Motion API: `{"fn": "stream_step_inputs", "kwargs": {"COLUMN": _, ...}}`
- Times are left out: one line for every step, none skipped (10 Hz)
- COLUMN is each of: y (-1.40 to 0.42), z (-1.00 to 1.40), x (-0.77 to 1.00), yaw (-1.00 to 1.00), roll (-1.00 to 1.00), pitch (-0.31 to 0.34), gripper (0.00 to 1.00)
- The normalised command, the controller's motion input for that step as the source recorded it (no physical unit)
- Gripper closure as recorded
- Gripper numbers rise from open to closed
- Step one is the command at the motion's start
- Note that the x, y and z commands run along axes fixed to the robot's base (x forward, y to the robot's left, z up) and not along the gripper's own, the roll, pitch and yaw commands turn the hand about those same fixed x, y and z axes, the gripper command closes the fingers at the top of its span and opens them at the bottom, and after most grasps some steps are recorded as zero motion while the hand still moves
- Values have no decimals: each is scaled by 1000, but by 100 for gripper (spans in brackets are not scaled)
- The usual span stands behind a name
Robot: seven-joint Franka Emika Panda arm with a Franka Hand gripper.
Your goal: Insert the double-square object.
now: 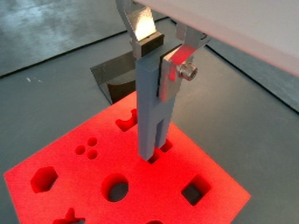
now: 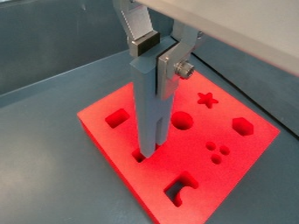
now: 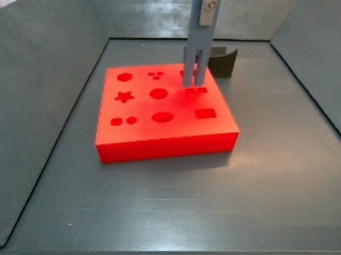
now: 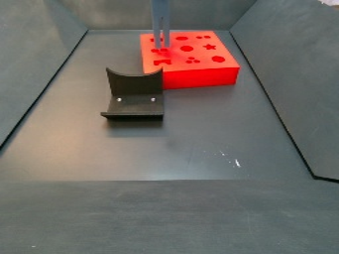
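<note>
The double-square object [image 1: 152,105] is a grey-blue bar and stands upright. My gripper [image 1: 158,57] is shut on its top end, one silver finger on each side; it shows likewise in a wrist view [image 2: 158,54]. The bar's [image 2: 145,105] two prongs reach down towards a hole in the top of the red block [image 1: 70,188], near one edge [image 2: 239,166]. The prong tips are just above the block, not yet in that hole. In both side views the bar [image 3: 196,60] [image 4: 161,25] stands over the red block [image 3: 167,134] [image 4: 212,69]. The gripper [image 3: 206,12] is above it.
A dark grey block with a curved notch [image 4: 133,96] lies on the grey floor apart from the red block; it also shows behind it [image 3: 224,63] [image 1: 114,77]. The red block has several other shaped holes. Grey walls enclose the floor.
</note>
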Motion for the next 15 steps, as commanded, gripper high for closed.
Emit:
{"fn": "stream_step_inputs", "kwargs": {"y": 0, "z": -180, "x": 231, "yaw": -60, "roll": -51, "pitch": 0, "gripper": 100}}
{"fn": "stream_step_inputs", "kwargs": {"y": -20, "z": -223, "x": 280, "yaw": -126, "roll": -27, "pitch": 0, "gripper": 100}}
{"fn": "stream_step_inputs", "kwargs": {"y": 0, "z": -231, "x": 277, "yaw": -343, "roll": -44, "pitch": 0, "gripper": 100}}
{"fn": "stream_step_inputs", "kwargs": {"y": 0, "z": -246, "x": 237, "yaw": -386, "roll": -36, "pitch": 0, "gripper": 100}}
{"fn": "stream_step_inputs", "kwargs": {"y": 0, "z": -271, "x": 157, "yaw": -317, "roll": -40, "pitch": 0, "gripper": 100}}
{"fn": "stream_step_inputs", "kwargs": {"y": 0, "z": -331, "x": 83, "yaw": -283, "roll": -33, "pitch": 0, "gripper": 100}}
{"fn": "stream_step_inputs", "kwargs": {"y": 0, "z": -366, "x": 17, "yaw": -234, "roll": -23, "pitch": 0, "gripper": 100}}
{"fn": "stream_step_inputs", "kwargs": {"y": 0, "z": -377, "x": 0, "yaw": -226, "roll": -17, "pitch": 0, "gripper": 100}}
{"fn": "stream_step_inputs", "kwargs": {"y": 0, "z": -363, "x": 0, "yaw": -303, "roll": -30, "pitch": 0, "gripper": 100}}
{"fn": "stream_step_inputs", "kwargs": {"y": 0, "z": -300, "x": 0, "yaw": -394, "roll": -56, "pitch": 0, "gripper": 100}}
{"fn": "stream_step_inputs", "kwargs": {"y": 0, "z": -237, "x": 0, "yaw": -334, "roll": -56, "pitch": 0, "gripper": 100}}
{"fn": "stream_step_inputs", "kwargs": {"y": 0, "z": -226, "x": -57, "yaw": -497, "roll": -51, "pitch": 0, "gripper": 100}}
{"fn": "stream_step_inputs", "kwargs": {"y": 0, "z": -209, "x": -134, "yaw": -771, "roll": -53, "pitch": 0, "gripper": 100}}
{"fn": "stream_step_inputs", "kwargs": {"y": 0, "z": -174, "x": -89, "yaw": -894, "roll": -26, "pitch": 0, "gripper": 100}}
{"fn": "stream_step_inputs", "kwargs": {"y": 26, "z": 0, "x": 0, "yaw": -23, "roll": -39, "pitch": 0, "gripper": 100}}
